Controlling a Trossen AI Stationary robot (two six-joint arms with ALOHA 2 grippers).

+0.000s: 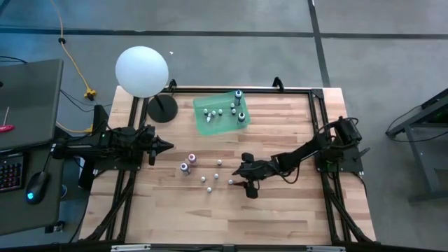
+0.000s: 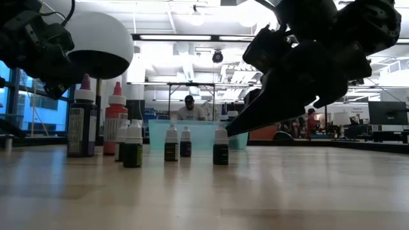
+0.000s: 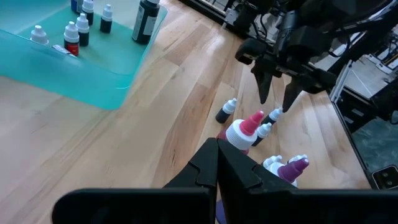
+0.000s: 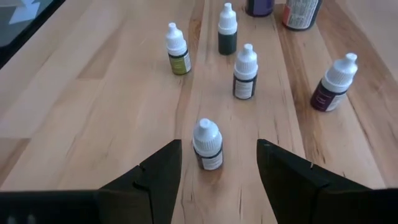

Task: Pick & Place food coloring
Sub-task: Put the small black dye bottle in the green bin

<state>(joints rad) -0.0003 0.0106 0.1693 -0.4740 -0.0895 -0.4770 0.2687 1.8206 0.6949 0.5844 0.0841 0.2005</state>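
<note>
i had several food coloring bottles (image 1: 222, 110) already standing in the green tray (image 1: 204, 126) at upper centre, with a handful left on the wood at mid-frame. my right gripper (image 4: 217, 163) hung low at lower centre, fingers spread wide around a small white-capped bottle (image 4: 207, 144), nothing grasped yet. the left gripper (image 1: 165, 146) waited at left, fingers pressed together, empty.

— From my console I see a big white globe lamp (image 1: 142, 71) on a black base (image 1: 162, 109) at the wooden table's (image 1: 280, 217) far corner.
— And I see a keyboard (image 1: 10, 173) and mouse (image 1: 36, 186) off the table.
</note>
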